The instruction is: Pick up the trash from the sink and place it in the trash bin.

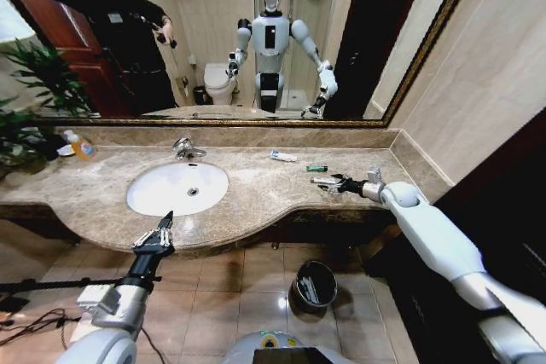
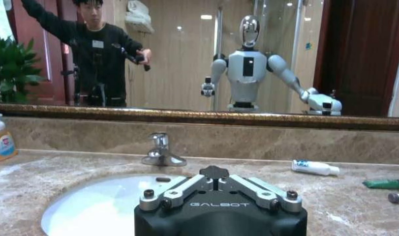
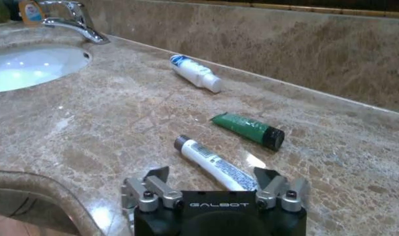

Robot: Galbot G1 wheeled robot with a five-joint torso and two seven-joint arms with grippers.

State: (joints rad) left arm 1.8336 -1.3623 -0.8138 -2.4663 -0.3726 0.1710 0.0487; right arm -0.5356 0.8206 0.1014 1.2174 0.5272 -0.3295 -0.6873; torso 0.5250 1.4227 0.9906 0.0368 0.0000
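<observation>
Marble-patterned brown stone forms the tabletop (image 1: 256, 202), and nearest the robot, below its curved front edge, the small dark trash bin (image 1: 314, 286) stands on the tiled floor with a pale item or two already inside. At that front edge the left gripper (image 1: 165, 226) hangs just before the white oval sink (image 1: 177, 188); its black fingers come together at the tip, with nothing between them. To the robot's right, the right gripper (image 3: 212, 178) reaches low over the tabletop with its fingers spread wide on either side of a white tube with a dark cap (image 3: 211, 162), whose near end lies between them; whether the pads touch it cannot be told. Just beyond that tube lies a green tube with a black cap (image 3: 247, 130), and farther back, near the stone backsplash, a white-and-blue tube (image 3: 195, 73) lies on its side, well apart from the sink. All three bits of trash sit on the tabletop to the right of the basin, not in it. Behind the basin stands the chrome tap (image 1: 186, 150), and at the far left an orange-yellow soap bottle (image 1: 81, 146) rests beside a green plant (image 1: 30, 104). A wide mirror (image 1: 222, 57) lines the wall above.
</observation>
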